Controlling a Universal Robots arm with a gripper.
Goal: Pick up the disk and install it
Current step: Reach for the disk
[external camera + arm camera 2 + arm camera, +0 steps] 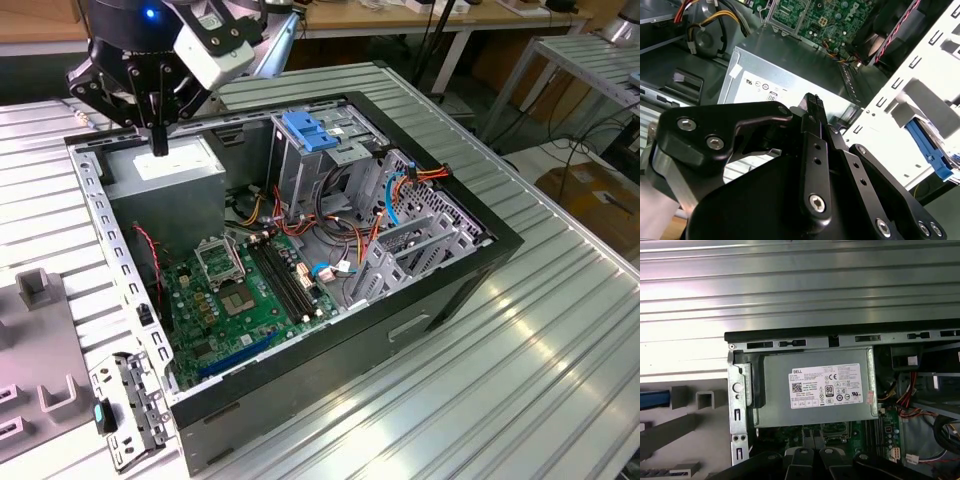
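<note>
Disk: I cannot tell where it lies. The black gripper (159,142), at the upper left of the exterior view, has its fingers pressed together on nothing. It hangs just over the grey metal box (168,203) with a white sticker (172,162). To the exterior view's right stands a perforated steel cage (345,150) with a blue plastic tab (305,130). Below them a green board (240,290) lies inside the black case (350,345), which stands on a ribbed table (520,380).
</note>
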